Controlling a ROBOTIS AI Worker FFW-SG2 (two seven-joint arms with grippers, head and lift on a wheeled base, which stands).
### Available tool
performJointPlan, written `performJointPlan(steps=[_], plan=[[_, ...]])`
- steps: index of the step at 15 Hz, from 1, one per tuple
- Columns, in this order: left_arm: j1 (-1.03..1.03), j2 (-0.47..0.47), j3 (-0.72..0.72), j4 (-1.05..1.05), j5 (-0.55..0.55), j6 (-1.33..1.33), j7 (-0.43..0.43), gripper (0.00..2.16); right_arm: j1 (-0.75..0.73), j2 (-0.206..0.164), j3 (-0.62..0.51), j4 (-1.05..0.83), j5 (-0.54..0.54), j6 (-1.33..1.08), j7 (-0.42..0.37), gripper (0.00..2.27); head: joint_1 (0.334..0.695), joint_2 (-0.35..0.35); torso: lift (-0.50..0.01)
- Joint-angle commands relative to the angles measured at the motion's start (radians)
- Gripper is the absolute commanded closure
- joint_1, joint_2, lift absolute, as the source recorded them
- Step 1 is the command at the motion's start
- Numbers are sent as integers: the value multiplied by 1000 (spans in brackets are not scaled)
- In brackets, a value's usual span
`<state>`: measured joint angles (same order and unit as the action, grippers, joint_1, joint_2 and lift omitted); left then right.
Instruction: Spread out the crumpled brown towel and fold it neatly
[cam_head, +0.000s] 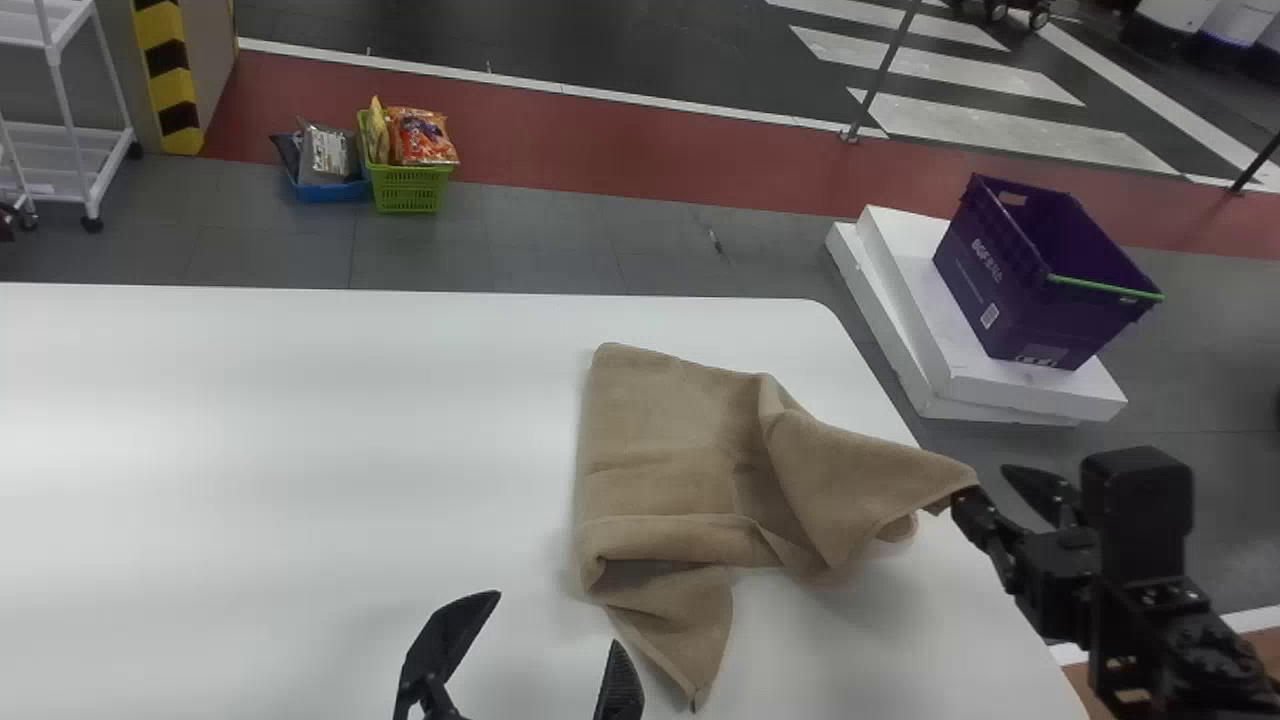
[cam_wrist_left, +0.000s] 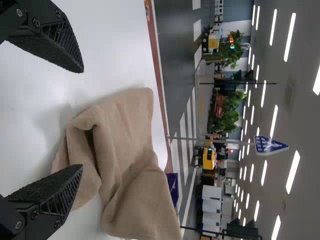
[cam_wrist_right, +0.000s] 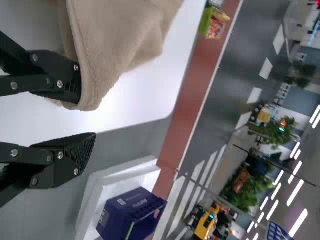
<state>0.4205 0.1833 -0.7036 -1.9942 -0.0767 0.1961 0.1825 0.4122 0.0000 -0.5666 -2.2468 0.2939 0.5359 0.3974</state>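
The brown towel (cam_head: 670, 430) lies partly spread at the table's right side, with a fold across its front and one corner pointing at the robot. Its right part stretches past the table edge to my right gripper (cam_head: 990, 486). In the right wrist view the fingers of my right gripper (cam_wrist_right: 86, 119) are apart, one against the towel (cam_wrist_right: 112, 40) edge, the other free of it. My left gripper (cam_head: 548, 630) stands open left of the towel's front corner. Seen from the left wrist, the left gripper (cam_wrist_left: 81, 119) has nothing between its fingers, with the towel (cam_wrist_left: 127, 130) beyond.
The white table (cam_head: 300, 450) extends far to the left. Past its right edge, a purple crate (cam_head: 1030, 280) rests on white slabs (cam_head: 900, 290) on the floor. Behind the table stand a green basket (cam_head: 410, 188) with snack bags and a blue tray (cam_head: 330, 190).
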Motion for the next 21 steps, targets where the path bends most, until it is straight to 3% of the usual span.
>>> performJointPlan(steps=[1, 2, 4, 5, 6, 7, 8, 10, 13, 14, 16, 17, 19, 20, 21], plan=[[1, 1, 6, -2, 2, 0, 0, 154, -29, 1, -18, -5, -85, 6, -106, 46, 695, -350, -126], [1, 1, 7, 0, 3, 0, -1, 154, -62, 1, -15, 15, -116, 3, -106, 171, 695, -350, -126], [-3, -1, 7, 2, 2, 3, -5, 154, -101, 1, 24, 65, -137, -12, -91, 967, 695, -350, -126], [-3, -2, 7, 3, 2, 3, -5, 154, -101, 1, 44, 65, -148, -18, -98, 1042, 695, -350, -126], [-3, -1, 9, 5, 2, 3, -3, 154, -107, 1, 40, 61, -177, -9, -127, 896, 695, -350, -126], [-2, 1, 12, 5, 2, 3, -1, 154, -115, 1, 24, 62, -196, -3, -172, 387, 695, -350, -126], [4, 1, 21, 3, 2, 3, -1, 154, -136, 1, -18, 75, -229, 6, -227, 154, 695, -350, -126], [6, 1, 35, 5, 3, 3, -5, 154, -277, 1, -157, 121, -277, 270, -276, 117, 695, -350, -126], [-8, -2, 35, 8, 6, 12, -17, 154, -405, 1, -240, 177, -190, 387, -282, 117, 695, -350, -126], [-12, -4, 35, 11, 8, 12, -23, 154, -385, -9, -234, 176, -187, 381, -249, 117, 695, -350, -126], [-20, -10, 33, 20, 9, 15, -24, 154, -309, -6, -207, 144, -156, 234, 6, 120, 695, -350, -126], [-23, -10, 33, 23, 9, 15, -24, 154, -259, -2, -190, 131, -141, 74, 187, 120, 695, -350, -126], [-25, -7, 35, 25, 14, 15, -24, 154, -236, 1, -207, 133, -187, -92, 459, 120, 695, -350, -126], [-25, -5, 35, 25, 15, 12, -24, 154, -236, 1, -228, 135, -240, -150, 531, 120, 695, -350, -126], [-25, -4, 36, 26, 15, 12, -24, 154, -234, 1, -217, 131, -223, -214, 518, 120, 695, -350, -126]])
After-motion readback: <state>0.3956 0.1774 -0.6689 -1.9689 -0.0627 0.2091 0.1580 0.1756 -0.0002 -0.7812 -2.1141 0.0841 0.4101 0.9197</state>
